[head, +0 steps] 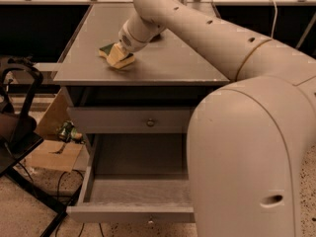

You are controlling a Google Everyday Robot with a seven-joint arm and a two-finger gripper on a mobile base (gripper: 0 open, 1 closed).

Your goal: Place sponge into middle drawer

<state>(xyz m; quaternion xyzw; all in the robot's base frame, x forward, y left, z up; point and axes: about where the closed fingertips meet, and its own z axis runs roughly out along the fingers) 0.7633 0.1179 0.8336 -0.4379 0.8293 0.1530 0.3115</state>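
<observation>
We have our tool (120,55) down at the near-left part of the bench (173,65), its tip pressed right up against the sponge (106,49), which lies on the bench top with its dark green face showing at the left and the pale foam under the tool. Whether the tool is clenched on the sponge or merely resting against it, we cannot tell, because the wrist covers the contact. Our arm (207,31) reaches across from the right and slopes down to the sponge, which suits a pick from above on something this low and soft. Below, the middle drawer (138,190) is pulled well out, its grey floor bare and open to the top, so the sponge can be dropped straight in. The drawer front (128,120) above it, with its centred knob, is shut. We judge the task to be at the pick-up step, with the carry down still to do.
</observation>
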